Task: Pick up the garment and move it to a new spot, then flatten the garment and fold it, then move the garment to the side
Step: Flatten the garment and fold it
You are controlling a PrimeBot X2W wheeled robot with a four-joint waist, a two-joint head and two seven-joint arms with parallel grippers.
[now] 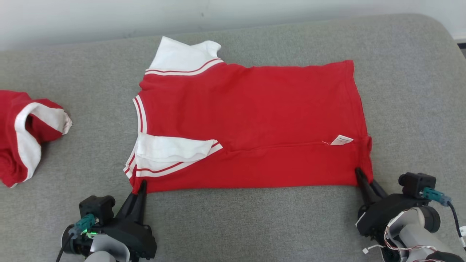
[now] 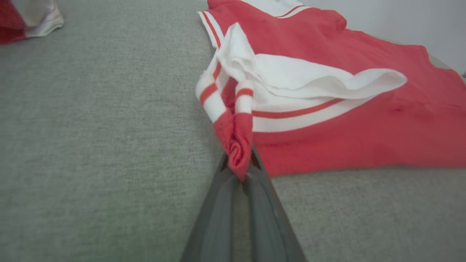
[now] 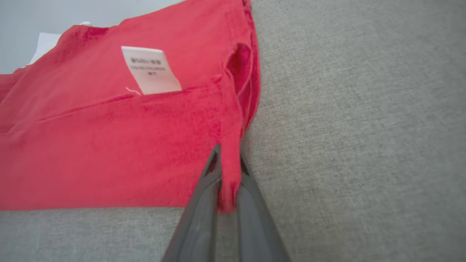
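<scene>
Red garment (image 1: 251, 116), apparently folded, clamped by left pincer (image 1: 142, 185) and right pincer (image 1: 359, 173).

Open couch (image 1: 411, 91) right, crumpled garment (image 1: 29, 134) left

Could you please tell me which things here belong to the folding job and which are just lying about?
In the job: red shirt; left gripper and right gripper, each shut on a near corner.
Lying about: crumpled red-and-white garment at the left.
</scene>
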